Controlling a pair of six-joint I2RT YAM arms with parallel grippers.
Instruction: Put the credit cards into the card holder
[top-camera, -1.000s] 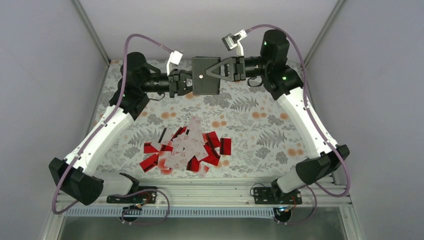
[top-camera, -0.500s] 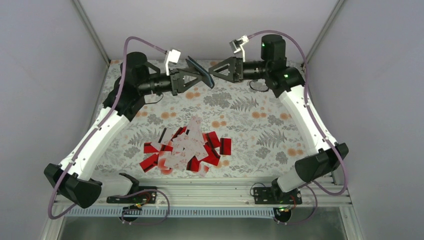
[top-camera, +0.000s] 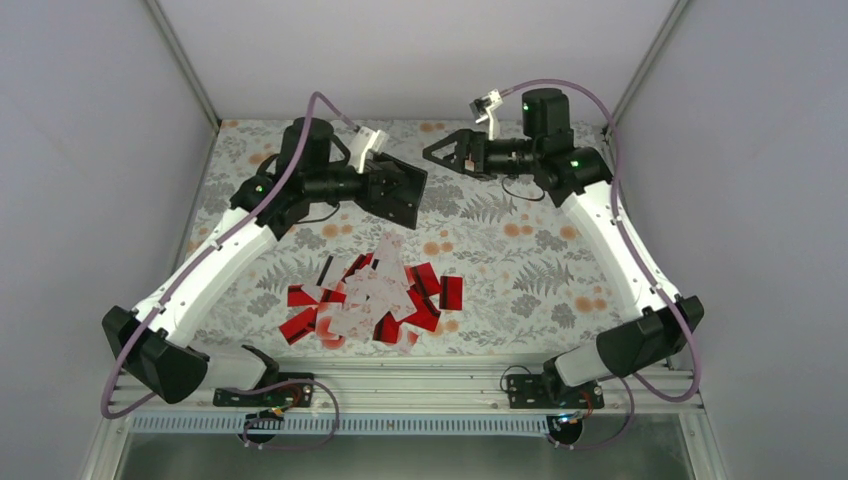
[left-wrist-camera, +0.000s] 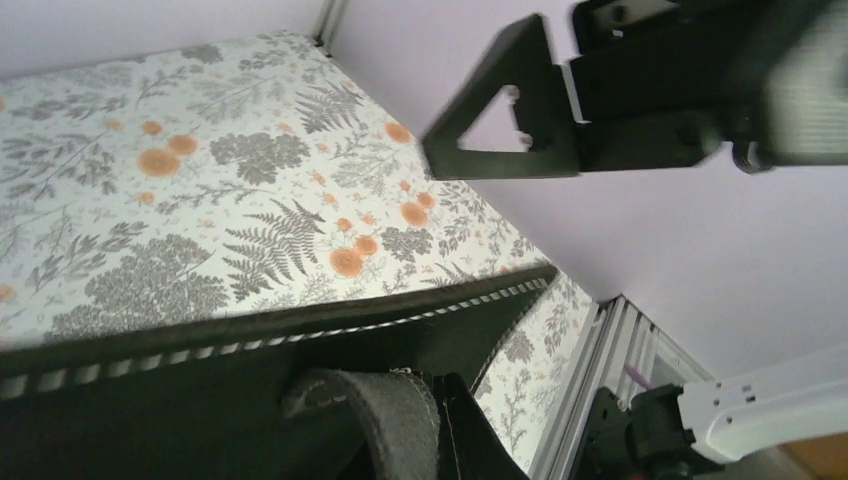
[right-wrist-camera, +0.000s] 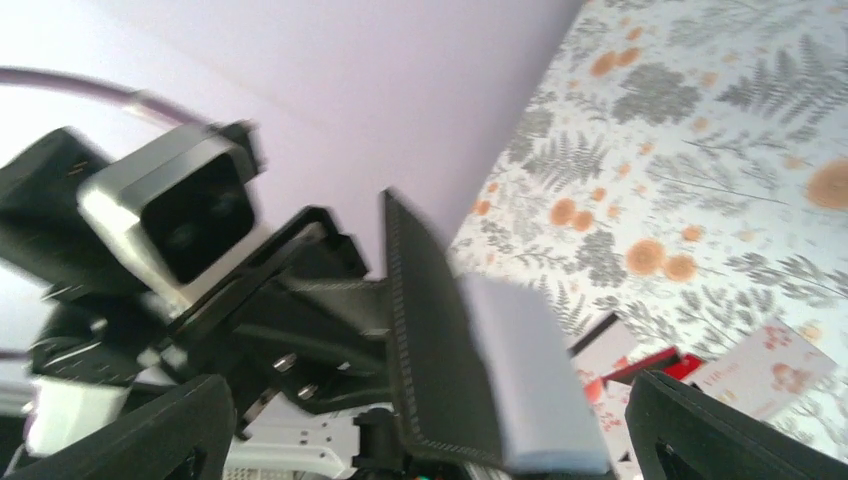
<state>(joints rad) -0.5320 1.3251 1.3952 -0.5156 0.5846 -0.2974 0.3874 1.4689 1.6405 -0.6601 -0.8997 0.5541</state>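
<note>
Many red and white credit cards (top-camera: 370, 300) lie heaped near the front of the fern-print surface (top-camera: 520, 260). Farther back, the left gripper (top-camera: 383, 185), jaws pinching the black card holder (top-camera: 405, 195), holds it above the surface, facing the right gripper (top-camera: 432, 155), whose jaws are spread wide, just apart from it.

My left arm (top-camera: 215, 265) and right arm (top-camera: 612, 225) share one build: black bases bolted on the ribbed metal rail (top-camera: 420, 385), white shells beyond it, black joints farthest from it, some with green lights. A mauve cable (top-camera: 590, 95) loops along each. My right gripper (top-camera: 432, 152) has black triangular fingers (left-wrist-camera: 550, 130) with cut-outs.
</note>
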